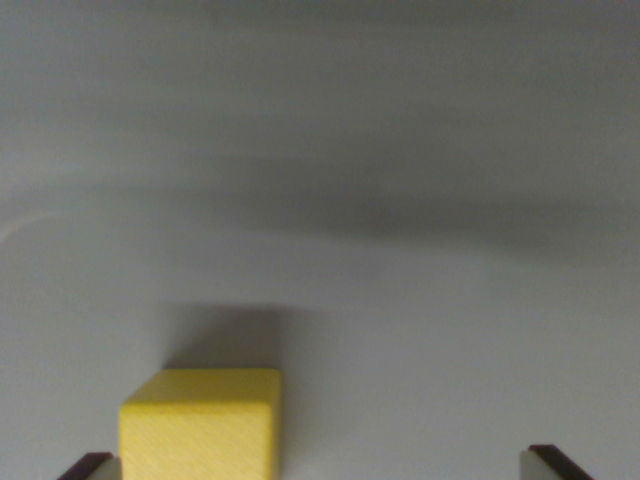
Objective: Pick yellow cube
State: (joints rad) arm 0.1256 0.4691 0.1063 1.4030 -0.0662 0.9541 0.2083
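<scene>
A yellow cube (205,425) rests on the grey surface at the bottom of the wrist view, left of centre, its lower part cut off by the frame edge. My gripper (320,466) is open, with only the dark fingertips (88,466) showing at the bottom corners. The cube lies below the raised fingers, nearer the finger on the wrist view's left and far from the one on the wrist view's right. Nothing is clamped.
A plain grey tabletop (400,150) fills the view, with a broad dark shadow band across the middle. No other objects show.
</scene>
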